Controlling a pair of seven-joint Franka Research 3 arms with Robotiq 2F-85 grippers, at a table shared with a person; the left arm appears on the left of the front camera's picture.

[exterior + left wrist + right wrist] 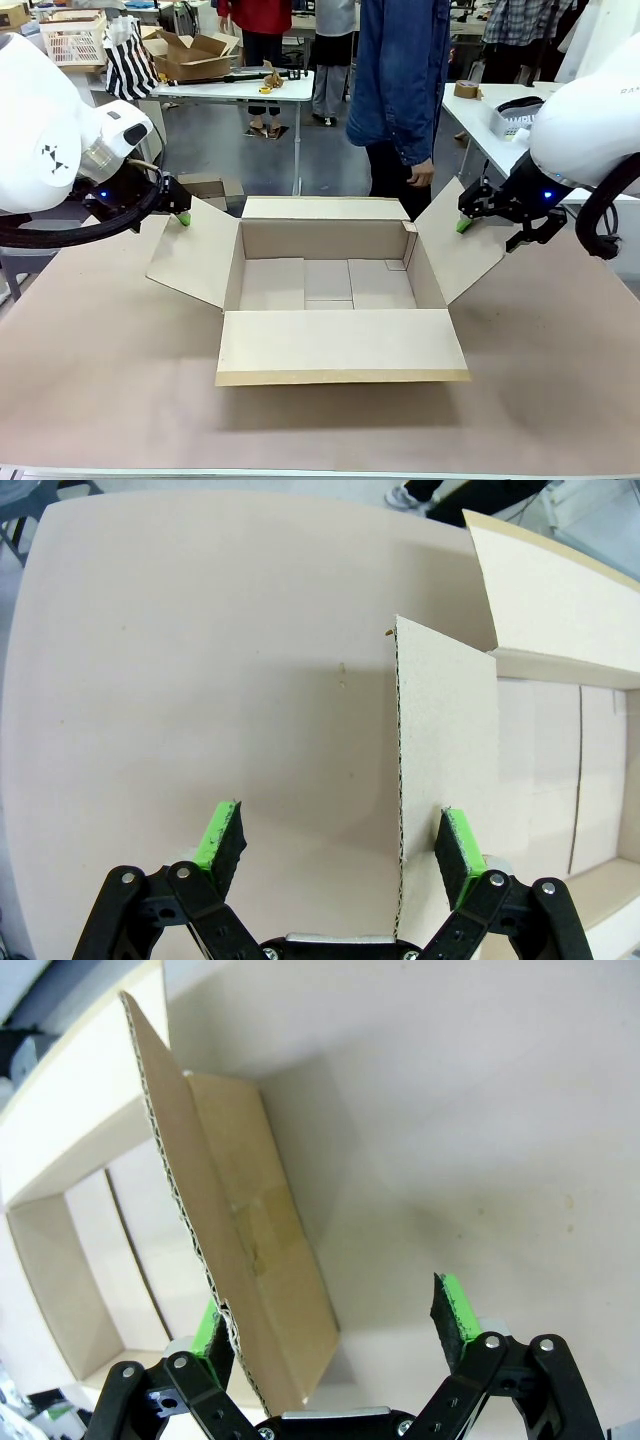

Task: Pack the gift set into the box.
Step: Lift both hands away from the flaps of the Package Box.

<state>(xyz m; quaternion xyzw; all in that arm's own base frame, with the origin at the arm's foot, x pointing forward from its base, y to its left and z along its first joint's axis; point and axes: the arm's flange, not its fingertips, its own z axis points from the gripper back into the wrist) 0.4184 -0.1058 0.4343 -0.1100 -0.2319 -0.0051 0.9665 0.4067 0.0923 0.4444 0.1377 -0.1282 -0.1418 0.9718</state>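
Room: busy workshop; behind the near table stands a person in a blue denim jacket (400,75), other people farther back.
Table: broad surface under a pale brown cover (110,380), shared with the person at the far side.
Box: large brown corrugated carton (330,285) at the table's middle, all four flaps folded outward, inside bare cardboard; the near flap (340,345) lies almost flat toward the robot.
Left side flap: (445,780) slants up and outward, its edge standing between the left claw's fingers.
Right side flap: (230,1250) slants up and outward, its corrugated edge running between the right claw's fingers.
Left gripper: (178,212) at the outer top corner of the left flap, fingers spread wide in the wrist view, one green pad (222,835) well clear of the cardboard.
Right gripper: (468,218) at the outer top corner of the right flap, fingers spread, one pad (452,1315) apart from the flap, the other partly hidden behind it.
Far table: white table (230,88) with a smaller ragged brown carton (190,55), a striped bag (130,65) and a white lattice basket (72,40).
Gift set: cannot be found in any view.
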